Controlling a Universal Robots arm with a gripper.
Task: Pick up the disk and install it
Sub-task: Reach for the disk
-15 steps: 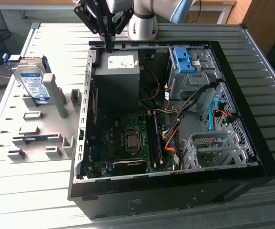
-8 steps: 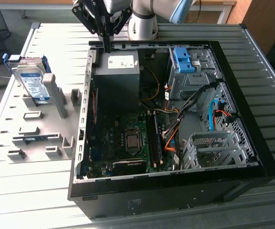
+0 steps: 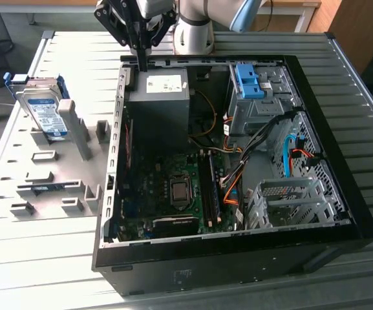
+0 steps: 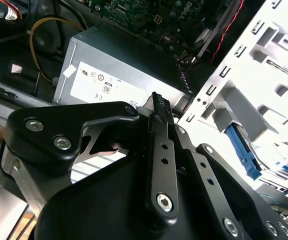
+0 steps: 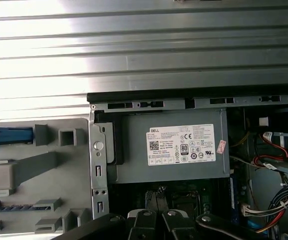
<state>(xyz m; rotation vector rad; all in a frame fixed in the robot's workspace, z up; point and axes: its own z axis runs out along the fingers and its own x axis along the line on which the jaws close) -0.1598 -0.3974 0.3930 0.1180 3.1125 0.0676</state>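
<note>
We see the gripper (image 3: 141, 63) with its fingers pressed together, holding nothing, at the computer case (image 3: 251, 60) rear rim, over the power supply (image 3: 163, 103). The disk (image 3: 44, 110) leans in the grey fixture (image 3: 50, 177) (eight o'clock in the exterior view, well apart), with the case's metal side wall between.

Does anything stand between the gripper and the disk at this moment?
The case's metal side wall runs between them: the gripper hangs over the power supply just inside it, and the disk stands in the grey rack outside, toward the exterior view's left. Above the wall, nothing visible.
</note>
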